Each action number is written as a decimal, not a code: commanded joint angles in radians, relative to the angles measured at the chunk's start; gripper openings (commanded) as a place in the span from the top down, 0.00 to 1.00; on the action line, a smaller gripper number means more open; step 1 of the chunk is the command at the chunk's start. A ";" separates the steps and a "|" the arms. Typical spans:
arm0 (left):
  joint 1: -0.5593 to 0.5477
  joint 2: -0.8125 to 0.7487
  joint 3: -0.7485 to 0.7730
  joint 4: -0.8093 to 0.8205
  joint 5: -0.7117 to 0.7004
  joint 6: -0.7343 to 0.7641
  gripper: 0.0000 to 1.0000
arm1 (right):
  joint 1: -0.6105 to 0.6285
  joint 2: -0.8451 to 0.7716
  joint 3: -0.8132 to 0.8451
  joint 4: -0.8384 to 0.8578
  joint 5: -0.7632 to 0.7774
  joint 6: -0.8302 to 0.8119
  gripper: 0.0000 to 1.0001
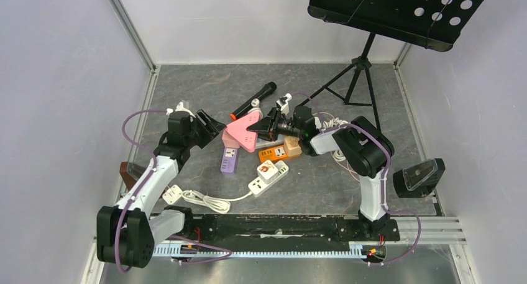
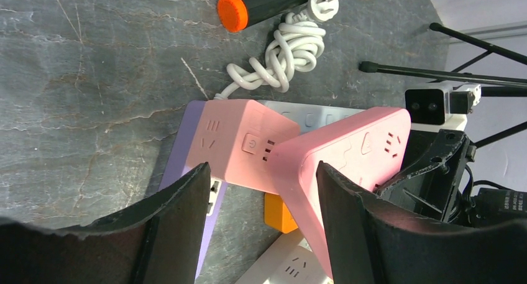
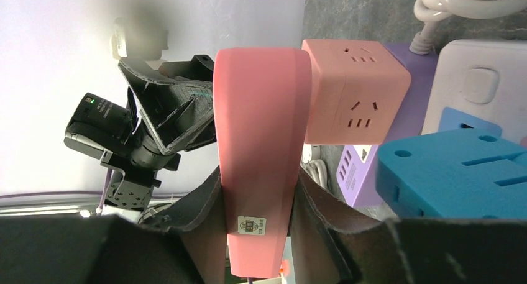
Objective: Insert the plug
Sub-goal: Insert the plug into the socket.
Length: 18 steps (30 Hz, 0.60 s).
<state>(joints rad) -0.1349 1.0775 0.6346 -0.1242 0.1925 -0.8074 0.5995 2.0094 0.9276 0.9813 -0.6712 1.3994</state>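
A triangular pink power strip point(image 3: 261, 128) is lifted off the pile, and my right gripper point(image 3: 258, 194) is shut on its end. In the top view that gripper point(image 1: 262, 130) sits at the strip's right side. My left gripper point(image 1: 209, 126) stands open at the strip's left side. Seen from the left wrist, its fingers point(image 2: 348, 209) straddle the gap below the pink strip point(image 2: 348, 160) and a pink socket block point(image 2: 239, 141). One white plug point(image 2: 324, 3) with a coiled cord point(image 2: 286, 54) lies by an orange-capped black cylinder point(image 2: 235, 12). Another white plug point(image 1: 172, 194) lies near the left arm.
Under the pink strip lie a purple strip point(image 1: 229, 160), an orange one point(image 1: 273, 153), a white one point(image 1: 268, 177) and a blue block point(image 3: 453, 178). A music stand point(image 1: 363, 66) stands at the back right. A brown block point(image 1: 128, 173) and a black holder point(image 1: 421, 175) flank the table.
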 commanded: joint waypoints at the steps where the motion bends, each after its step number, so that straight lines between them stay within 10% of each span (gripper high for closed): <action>1: 0.004 0.013 -0.002 0.047 -0.016 0.048 0.31 | -0.004 0.029 0.023 0.108 0.025 0.044 1.00; 18: 0.004 0.026 0.008 0.059 0.000 0.040 0.31 | -0.005 0.011 0.007 0.280 0.028 0.145 1.00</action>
<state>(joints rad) -0.1349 1.0966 0.6327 -0.0715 0.1875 -0.8021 0.5980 2.0647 0.9264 1.1339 -0.6529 1.5204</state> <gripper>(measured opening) 0.690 0.361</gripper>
